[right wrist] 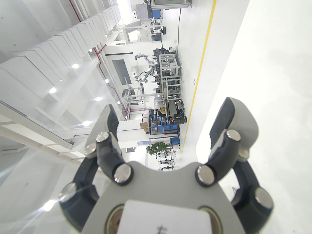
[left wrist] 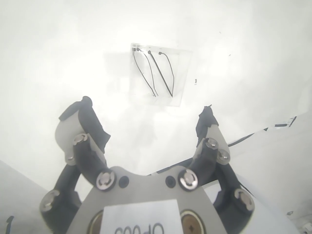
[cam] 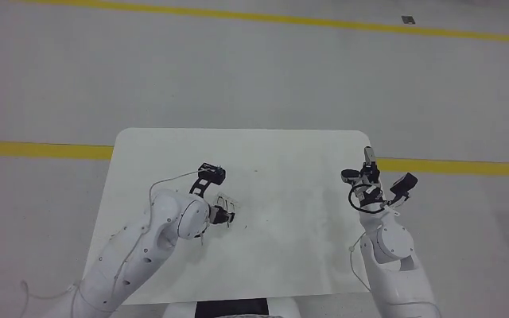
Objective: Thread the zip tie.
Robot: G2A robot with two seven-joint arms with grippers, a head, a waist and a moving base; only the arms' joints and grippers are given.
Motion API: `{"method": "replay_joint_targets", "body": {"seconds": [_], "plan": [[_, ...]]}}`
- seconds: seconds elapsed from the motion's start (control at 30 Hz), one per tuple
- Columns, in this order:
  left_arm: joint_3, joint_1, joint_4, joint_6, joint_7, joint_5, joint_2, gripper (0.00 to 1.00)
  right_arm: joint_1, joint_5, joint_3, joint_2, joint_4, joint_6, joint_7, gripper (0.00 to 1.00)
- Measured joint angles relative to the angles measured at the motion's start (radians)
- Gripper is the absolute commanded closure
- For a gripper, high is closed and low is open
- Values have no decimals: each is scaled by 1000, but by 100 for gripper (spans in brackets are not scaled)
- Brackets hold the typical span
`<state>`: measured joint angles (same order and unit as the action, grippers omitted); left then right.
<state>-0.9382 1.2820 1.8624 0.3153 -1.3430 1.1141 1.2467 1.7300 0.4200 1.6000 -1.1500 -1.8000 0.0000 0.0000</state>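
Observation:
Several black zip ties [left wrist: 160, 74] lie side by side on a clear square sheet [left wrist: 183, 74] on the white table [cam: 302, 246]. In the top view the zip ties [cam: 225, 211] are left of the table's middle. My left gripper [left wrist: 146, 105] hangs above the table just short of the sheet, open and empty. From above, the left gripper [cam: 208, 176] is close by the ties. My right gripper [cam: 377, 178] is raised at the table's right edge, open with nothing between its fingers [right wrist: 226, 118]; it faces out into the room.
A thin white cable [cam: 171, 180] loops off the left wrist. Small dark specks [left wrist: 195, 81] dot the table beside the sheet. The table's edge [left wrist: 280, 125] runs well away from the left gripper. Yellow floor lines [cam: 445, 165] pass behind the table.

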Motion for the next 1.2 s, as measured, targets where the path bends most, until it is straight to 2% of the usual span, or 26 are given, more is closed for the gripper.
{"method": "replay_joint_targets", "body": {"seconds": [0.1,0.23,0.47,0.57,0.67,0.73,0.77,0.8,0.87,1.0,1.07,1.13,1.2], "plan": [[16,-11,-12,-4,13,-41,5,0,0,0,0,0,0,0,0,0],[39,-30,-30,19,24,-33,11,0,0,0,0,0,0,0,0,0],[39,-30,-29,20,25,-31,11,0,0,0,0,0,0,0,0,0],[43,-27,-49,16,36,-28,10,0,0,0,0,0,0,0,0,0],[50,-34,-56,25,13,-17,12,0,0,0,0,0,0,0,0,0],[51,-39,-58,25,-8,-3,16,17,0,0,0,0,0,0,0,0],[51,-40,-57,25,-14,3,19,22,0,0,0,0,0,0,0,0],[52,-40,-54,25,-18,10,22,41,0,0,0,0,0,0,0,0],[53,-40,-51,25,-22,23,26,51,0,0,0,0,0,0,0,0],[53,-38,-48,25,-37,61,36,58,0,0,0,0,0,0,0,0],[51,-37,-47,25,-44,72,40,65,0,0,0,0,0,0,0,0],[50,-36,-51,25,-47,81,46,66,0,0,0,0,0,0,0,0],[51,-34,-60,25,-47,84,52,63,0,0,0,0,0,0,0,0]]}}
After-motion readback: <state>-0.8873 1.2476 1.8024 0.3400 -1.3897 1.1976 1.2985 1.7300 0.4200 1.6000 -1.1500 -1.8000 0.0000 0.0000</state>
